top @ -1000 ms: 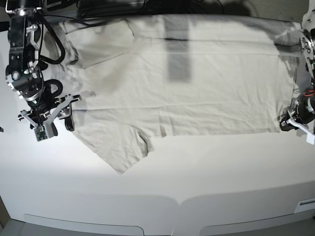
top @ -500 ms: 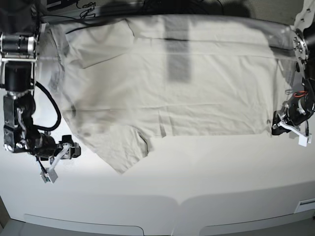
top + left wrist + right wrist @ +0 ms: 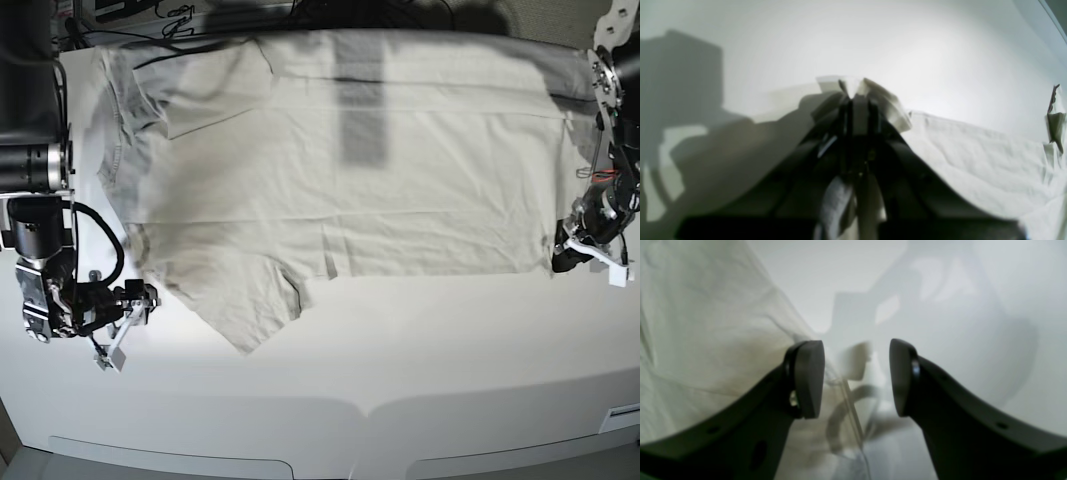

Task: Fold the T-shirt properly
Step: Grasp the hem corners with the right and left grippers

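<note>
The pale grey-beige T-shirt [image 3: 380,170] lies spread flat across the back half of the white table; one sleeve [image 3: 245,300] points to the front left. My left gripper [image 3: 562,258] is at the shirt's front right corner. In the left wrist view it [image 3: 853,91] is shut, with a fold of the shirt's [image 3: 973,156] edge pinched at its tips. My right gripper [image 3: 150,298] is low, just left of the sleeve's edge. In the right wrist view it [image 3: 857,376] is open and empty, its left finger [image 3: 806,380] over the shirt's [image 3: 706,323] edge.
The bare white table [image 3: 400,350] runs in front of the shirt to the front edge. Dark cables [image 3: 180,15] lie along the back edge. The two arms' bodies stand at the far left [image 3: 35,160] and far right [image 3: 615,100].
The right arm has swung from beside the shirt's left edge down towards the front, near the sleeve. The left gripper has settled at the shirt's front right corner.
</note>
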Tool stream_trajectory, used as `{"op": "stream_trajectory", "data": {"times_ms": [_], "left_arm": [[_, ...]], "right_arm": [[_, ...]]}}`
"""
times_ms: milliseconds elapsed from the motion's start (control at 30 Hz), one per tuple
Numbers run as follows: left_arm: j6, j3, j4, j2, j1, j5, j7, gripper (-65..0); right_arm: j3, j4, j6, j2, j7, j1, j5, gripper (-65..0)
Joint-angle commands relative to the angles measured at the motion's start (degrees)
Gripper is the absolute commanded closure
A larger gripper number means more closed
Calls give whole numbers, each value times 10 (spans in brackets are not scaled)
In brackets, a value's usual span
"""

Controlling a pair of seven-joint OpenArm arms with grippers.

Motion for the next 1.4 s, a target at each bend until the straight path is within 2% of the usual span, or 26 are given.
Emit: {"op": "stream_trajectory", "data": {"times_ms": [0, 100, 233, 400, 600, 733, 900, 1100, 1200, 1367], "left_arm": [[17, 2, -1, -7, 6, 30, 34, 0], [17, 2, -1, -7, 9, 30, 35, 0], [17, 2, -1, -7, 9, 30, 35, 0], [17, 2, -1, -7, 9, 30, 39, 0], [17, 2, -1, -7, 9, 30, 39, 0], [17, 2, -1, -7, 9, 30, 38, 0], [17, 2, -1, -7, 9, 30, 37, 0], [17, 2, -1, -7, 9, 30, 37, 0], [17, 2, -1, -7, 9, 30, 34, 0], [17, 2, -1, -7, 9, 30, 35, 0]], "right_arm": [[1, 0, 4, -3, 8, 21, -2, -317], [1, -8, 18, -20, 7, 21, -3, -317], [1, -8, 18, -36, 6, 21, -2, -317], [1, -8, 18, -40, 16, 21, -35, -317], [1, -8, 18, -41, 63, 21, -41, -317], [1, -9, 18, -41, 43, 14, -67, -317], [1, -10, 18, -41, 30, -8, -66, -317], [1, -10, 18, -45, -32, -8, -47, -314], [1, -10, 18, -52, -70, -8, -29, -282], [0, -10, 18, -63, -93, -8, -29, -272]]}}
